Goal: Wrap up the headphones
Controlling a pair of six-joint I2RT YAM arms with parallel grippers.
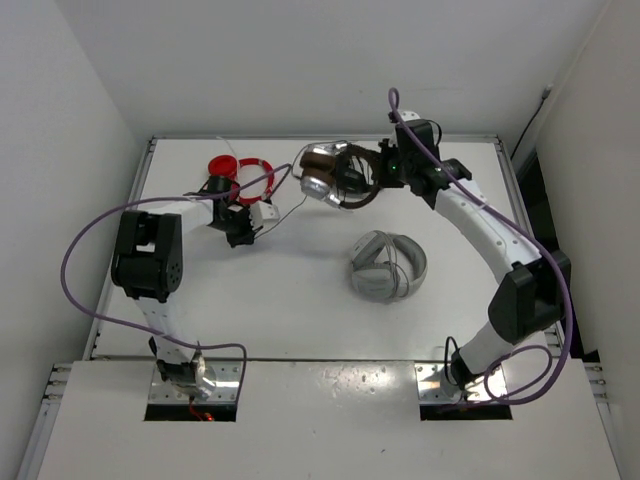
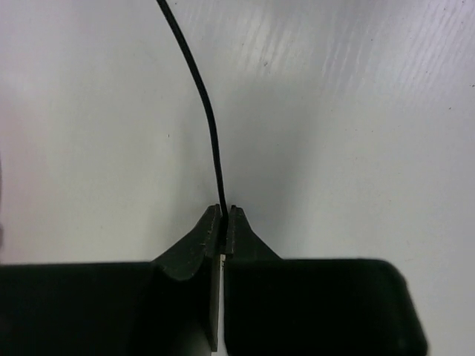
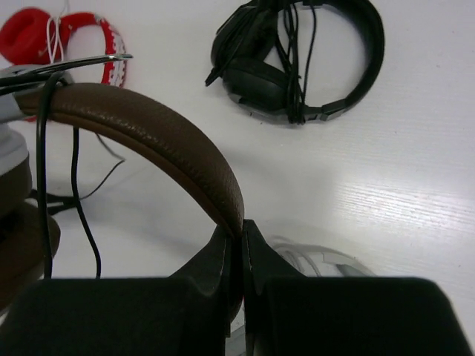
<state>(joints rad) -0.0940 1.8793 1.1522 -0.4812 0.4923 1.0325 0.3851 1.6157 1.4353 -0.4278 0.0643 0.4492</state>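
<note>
The headphones (image 1: 322,166), with brown headband and silver ear cups, hang above the table's far middle. My right gripper (image 1: 366,178) is shut on their brown headband (image 3: 163,126); in the right wrist view the band's edge sits pinched between the fingertips of that gripper (image 3: 242,226). The thin black cable (image 1: 292,205) runs from the ear cup down and left to my left gripper (image 1: 258,222). In the left wrist view the left gripper (image 2: 225,211) is shut on the cable (image 2: 208,111), just above the white tabletop. More cable (image 3: 82,215) loops under the headband.
Red headphones (image 1: 240,172) lie at the far left, close to the left gripper. Light grey headphones (image 1: 388,265) lie in the middle right. Black headphones (image 3: 297,59) with a bundled cord lie beyond the brown ones. White walls enclose the table (image 1: 300,310).
</note>
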